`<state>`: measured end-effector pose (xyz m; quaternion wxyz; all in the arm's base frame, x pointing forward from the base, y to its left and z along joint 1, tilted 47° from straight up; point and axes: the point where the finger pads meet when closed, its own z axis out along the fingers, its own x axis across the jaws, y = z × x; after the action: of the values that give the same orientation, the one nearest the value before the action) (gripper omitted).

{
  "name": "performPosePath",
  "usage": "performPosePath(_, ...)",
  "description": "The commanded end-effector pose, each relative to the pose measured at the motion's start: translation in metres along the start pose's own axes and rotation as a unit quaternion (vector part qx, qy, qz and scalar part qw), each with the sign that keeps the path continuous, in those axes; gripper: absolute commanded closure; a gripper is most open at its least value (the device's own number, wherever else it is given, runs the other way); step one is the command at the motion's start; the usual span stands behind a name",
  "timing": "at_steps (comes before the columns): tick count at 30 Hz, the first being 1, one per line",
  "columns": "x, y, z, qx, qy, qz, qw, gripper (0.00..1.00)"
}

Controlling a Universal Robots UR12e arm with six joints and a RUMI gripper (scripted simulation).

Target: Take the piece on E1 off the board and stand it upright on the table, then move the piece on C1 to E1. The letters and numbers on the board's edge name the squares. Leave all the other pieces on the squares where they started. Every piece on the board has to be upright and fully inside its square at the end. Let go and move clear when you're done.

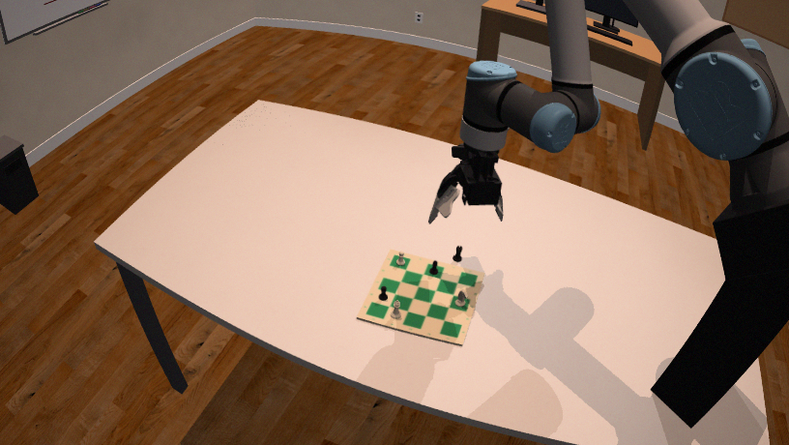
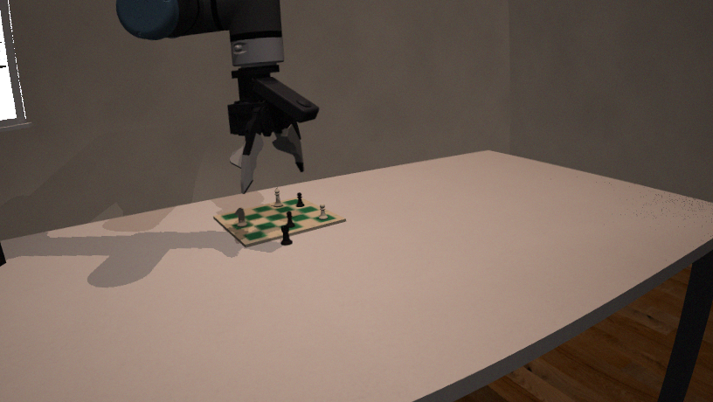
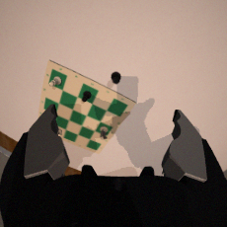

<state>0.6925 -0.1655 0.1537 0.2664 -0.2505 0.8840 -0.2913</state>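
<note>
The small green-and-tan chessboard [image 1: 415, 319] [image 2: 259, 235] [image 3: 78, 117] lies on the white table [image 1: 276, 193] [image 2: 449, 249]. A black piece [image 1: 457, 253] [image 2: 286, 234] [image 3: 115, 77] stands upright on the table just off the board's edge. On the board stand a white pawn [image 1: 400, 257] [image 2: 322, 211] [image 3: 55, 82], a black pawn [image 1: 434, 268] [image 2: 290, 218] [image 3: 86, 96], another black pawn [image 1: 383, 293] [image 2: 299, 199], a white bishop [image 1: 395, 310] [image 2: 277, 197] and a grey knight [image 1: 461, 299] [image 2: 241, 216] [image 3: 104, 131]. My gripper [image 1: 465, 219] [image 2: 273, 179] [image 3: 115, 108] is wide open and empty, hanging well above the board's edge near the off-board piece. I cannot read the square labels.
The arm's base and links [image 1: 723, 99] rise at the table's right side. A wooden desk [image 1: 619, 44] stands behind it. A dark box [image 1: 14, 176] sits on the floor at the left.
</note>
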Motion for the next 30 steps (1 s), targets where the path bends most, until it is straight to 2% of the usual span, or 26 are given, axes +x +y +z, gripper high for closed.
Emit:
performPosePath(1,0.0,0.005,0.0,0.001,0.001,0.061,0.998,0.0)
performPosePath(3,0.0,0.005,0.0,0.001,0.001,0.061,0.998,0.0)
performPosePath(9,-0.001,0.013,0.0,0.001,0.001,0.153,0.988,0.0)
performPosePath(14,-0.001,0.022,0.0,0.0,0.001,0.24,0.971,0.0)
performPosePath(18,-0.001,0.03,0.0,0.0,0.001,0.314,0.949,0.0)
performPosePath(20,-0.001,0.03,0.0,0.0,0.001,0.314,0.949,0.0)
performPosePath(25,-0.002,0.041,0.0,0.0,0.001,0.41,0.912,0.0)
performPosePath(30,-0.003,0.052,-0.001,0.0,0.001,0.503,0.864,0.0)
